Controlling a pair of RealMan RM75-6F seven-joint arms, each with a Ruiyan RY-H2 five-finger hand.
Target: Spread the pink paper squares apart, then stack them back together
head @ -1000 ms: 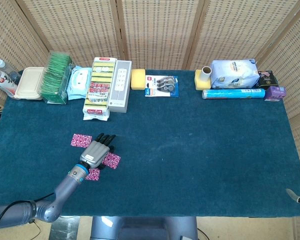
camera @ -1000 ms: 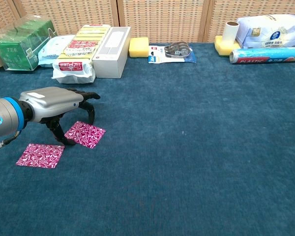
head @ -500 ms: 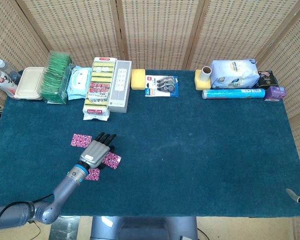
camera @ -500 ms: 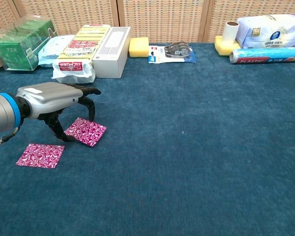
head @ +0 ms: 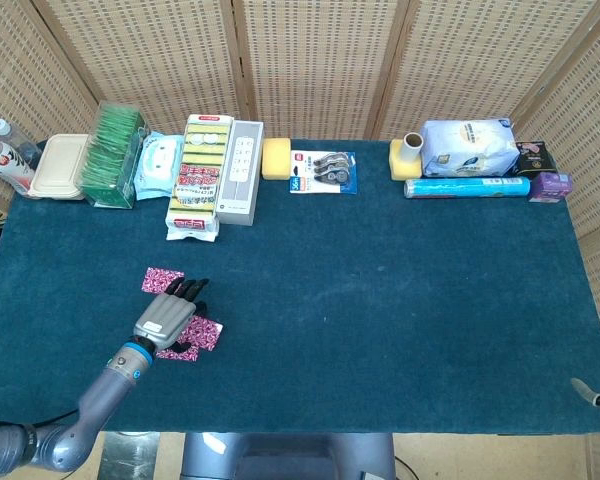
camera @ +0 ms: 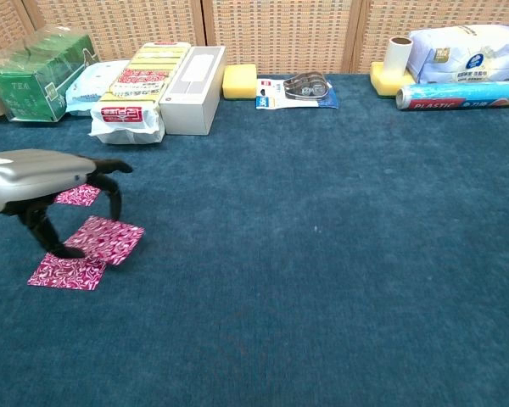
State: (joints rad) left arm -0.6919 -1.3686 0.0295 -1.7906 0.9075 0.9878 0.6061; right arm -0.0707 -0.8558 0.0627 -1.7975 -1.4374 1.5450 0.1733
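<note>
My left hand (head: 165,318) (camera: 41,171) hovers low over the blue cloth at the front left, palm down. Its thumb and fingers rest on one pink patterned paper square (camera: 109,238) (head: 203,334). That square overlaps the far corner of a second pink square (camera: 63,273) lying flat nearer the front edge. A third pink square (head: 160,279) (camera: 78,195) lies flat just beyond the hand, partly hidden by it in the chest view. Only a grey sliver of my right hand (head: 592,392) shows at the bottom right edge of the head view.
Along the back edge stand a green tea box (head: 115,155), a wipes pack (head: 157,165), a sponge pack (head: 197,175), a grey box (head: 240,172), yellow sponges (head: 276,158), a tape pack (head: 324,171), a plastic-wrap roll (head: 467,187) and a white bag (head: 468,148).
My left hand has drawn back toward the front left, dragging a pink square with it. That square now overlaps the nearest one, and the far square has come into the chest view.
</note>
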